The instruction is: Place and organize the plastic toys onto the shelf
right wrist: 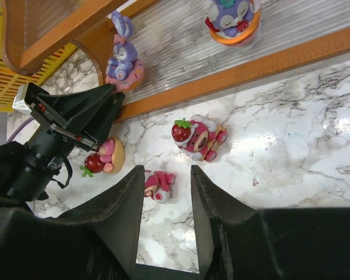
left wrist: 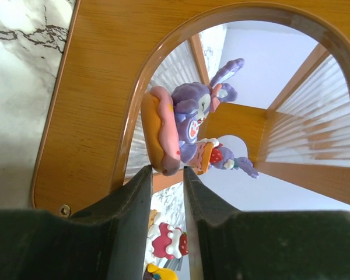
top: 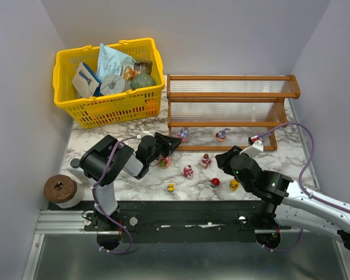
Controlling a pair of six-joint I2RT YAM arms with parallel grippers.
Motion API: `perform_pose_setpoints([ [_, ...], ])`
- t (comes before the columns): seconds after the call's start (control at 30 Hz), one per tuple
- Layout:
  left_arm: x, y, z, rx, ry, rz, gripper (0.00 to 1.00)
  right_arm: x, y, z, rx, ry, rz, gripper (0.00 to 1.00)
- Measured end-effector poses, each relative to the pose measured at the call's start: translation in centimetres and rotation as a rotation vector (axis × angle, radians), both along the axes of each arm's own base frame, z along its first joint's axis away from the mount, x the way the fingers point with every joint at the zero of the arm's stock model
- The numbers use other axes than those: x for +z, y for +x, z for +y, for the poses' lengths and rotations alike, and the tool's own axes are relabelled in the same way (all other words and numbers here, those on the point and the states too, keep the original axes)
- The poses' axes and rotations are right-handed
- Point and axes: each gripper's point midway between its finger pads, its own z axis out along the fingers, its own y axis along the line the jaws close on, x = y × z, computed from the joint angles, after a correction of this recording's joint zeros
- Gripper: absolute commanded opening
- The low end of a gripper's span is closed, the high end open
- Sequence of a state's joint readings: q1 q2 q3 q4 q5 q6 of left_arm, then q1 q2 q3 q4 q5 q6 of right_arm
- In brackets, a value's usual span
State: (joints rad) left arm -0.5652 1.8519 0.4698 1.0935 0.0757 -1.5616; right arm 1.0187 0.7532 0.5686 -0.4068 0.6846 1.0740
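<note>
Left gripper (left wrist: 167, 174) stands narrowly parted, seemingly gripping nothing, tips at the purple bunny toy (left wrist: 189, 125) on the bottom tier of the shelf (left wrist: 93, 87); right gripper (right wrist: 167, 172) hovers half-open, empty, over a strawberry toy (right wrist: 198, 137).

**Pale walls, marble bench, soft even light**

From the overhead camera I see a closed-in bay: a plain back wall (top: 221, 35), a left wall (top: 17, 116) and a right wall (top: 332, 76), all a flat pale grey with a lilac tint. The bench (top: 151, 188) has a white marble pattern with grey veins. Along its near edge run a black bar (top: 186, 213) and a ribbed aluminium rail (top: 58, 220), with a dull grey metal sheet (top: 192, 259) below. The light is soft, with one bright glare patch (right wrist: 338, 125) on the marble.
</note>
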Motion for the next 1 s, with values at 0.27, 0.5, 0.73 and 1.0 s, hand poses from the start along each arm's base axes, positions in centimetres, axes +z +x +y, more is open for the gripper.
perform_pose_setpoints([
  [0.27, -0.32, 0.13, -0.36, -0.014, 0.026, 0.046, 0.33, 0.68, -0.07, -0.13, 0.0, 0.024, -0.015, 0.45],
  [0.5, -0.44, 0.26, -0.47, -0.013, 0.052, 0.099, 0.38, 0.88, -0.08, -0.16, -0.004, 0.035, -0.018, 0.45],
  [0.73, -0.6, 0.64, -0.7, -0.014, 0.107, 0.177, 0.39, 0.9, -0.03, -0.2, -0.01, 0.039, -0.019, 0.45],
  [1.0, -0.71, -0.04, -0.27, -0.017, 0.149, 0.234, 0.4, 0.75, 0.03, -0.15, -0.02, 0.046, -0.012, 0.45],
])
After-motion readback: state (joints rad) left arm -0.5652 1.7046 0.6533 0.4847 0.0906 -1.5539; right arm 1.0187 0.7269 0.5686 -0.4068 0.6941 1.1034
